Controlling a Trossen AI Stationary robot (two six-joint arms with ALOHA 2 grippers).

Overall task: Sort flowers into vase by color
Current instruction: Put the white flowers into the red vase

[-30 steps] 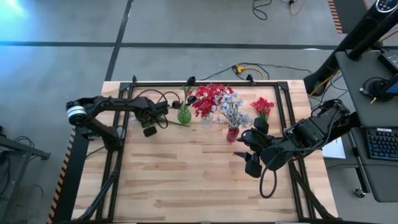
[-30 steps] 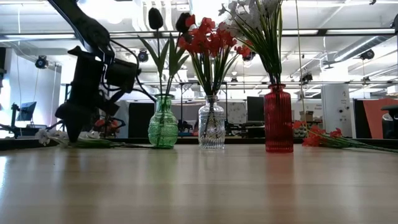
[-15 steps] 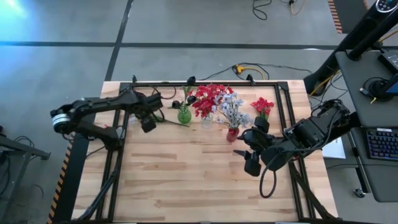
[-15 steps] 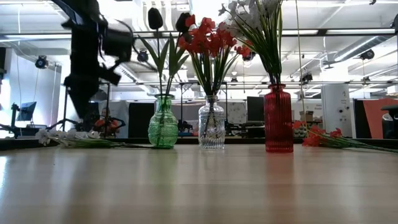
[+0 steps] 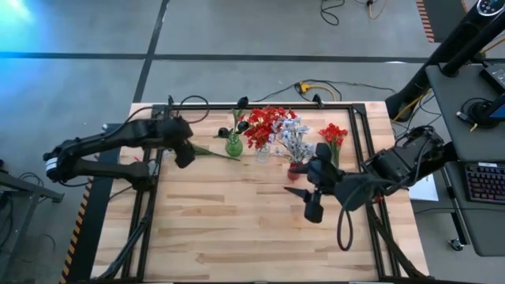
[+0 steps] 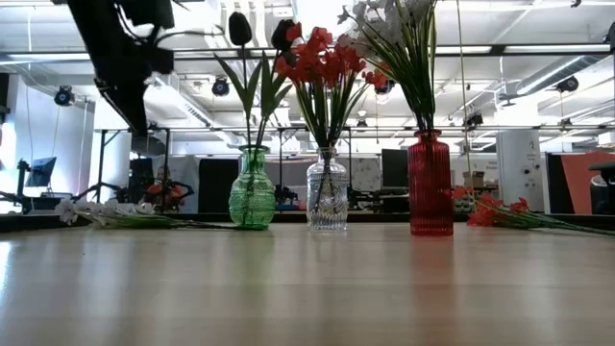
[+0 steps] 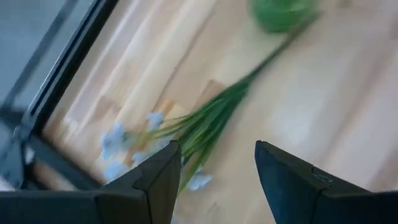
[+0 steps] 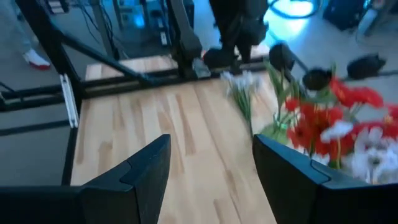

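**Pale spray on the left edge is the one to grab**

The wooden bench (image 5: pixel 237 221) has three vases in a row: green vase (image 6: pixel 252 187) with dark buds, clear vase (image 6: pixel 328 189) with red blossoms, red vase (image 6: pixel 430 183) with pale ones. The left gripper (image 7: pixel 211 180) hovers above a pale blue-white spray (image 7: pixel 186 130) lying flat near the bench's left edge, fingers apart, nothing in them. I'd drop straight down and pinch the stem mid-length, not the blossoms. The right gripper (image 8: pixel 208 168) waits mid-bench, also open and empty. A loose red spray (image 6: pixel 509 213) lies at the right.
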